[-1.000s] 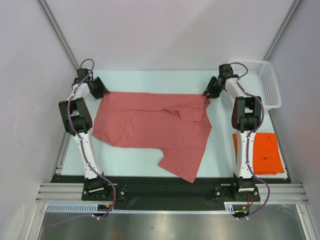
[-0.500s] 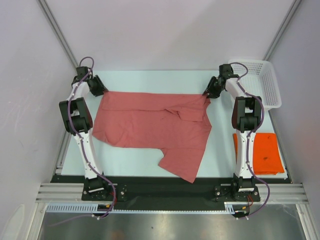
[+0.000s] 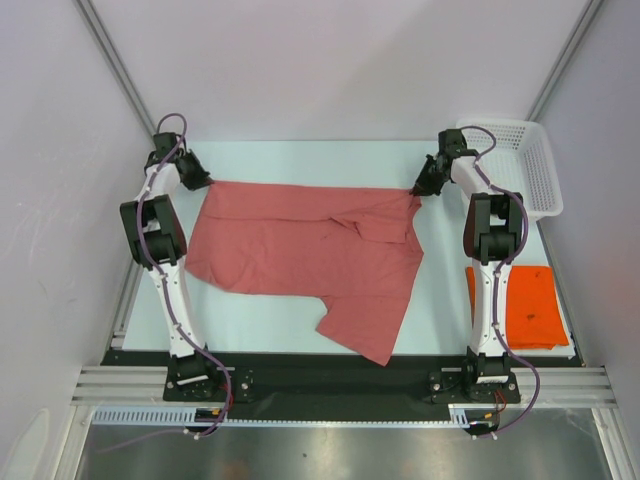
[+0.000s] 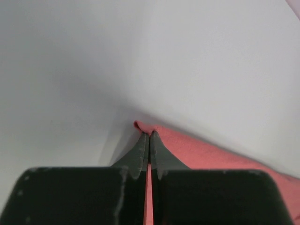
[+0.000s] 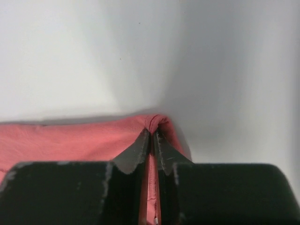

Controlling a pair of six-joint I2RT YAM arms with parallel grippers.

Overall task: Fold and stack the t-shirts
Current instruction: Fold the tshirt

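Note:
A dusty pink-red t-shirt (image 3: 310,255) lies spread across the table, one flap reaching toward the near edge. My left gripper (image 3: 203,183) is shut on its far left corner; the left wrist view shows the cloth (image 4: 187,147) pinched between the closed fingertips of that gripper (image 4: 149,135). At the far right corner, my right gripper (image 3: 416,191) is shut on the hem, and the right wrist view has the fabric (image 5: 70,140) bunched in the tips of the gripper (image 5: 152,132). A folded orange t-shirt (image 3: 527,306) lies flat at the near right.
A white perforated basket (image 3: 528,170) stands at the far right corner, just beyond the right arm. Grey walls close in the table on the left, back and right.
Both grippers have closed on the far corners of the pink-red shirt. The arms and the shirt have barely shifted.

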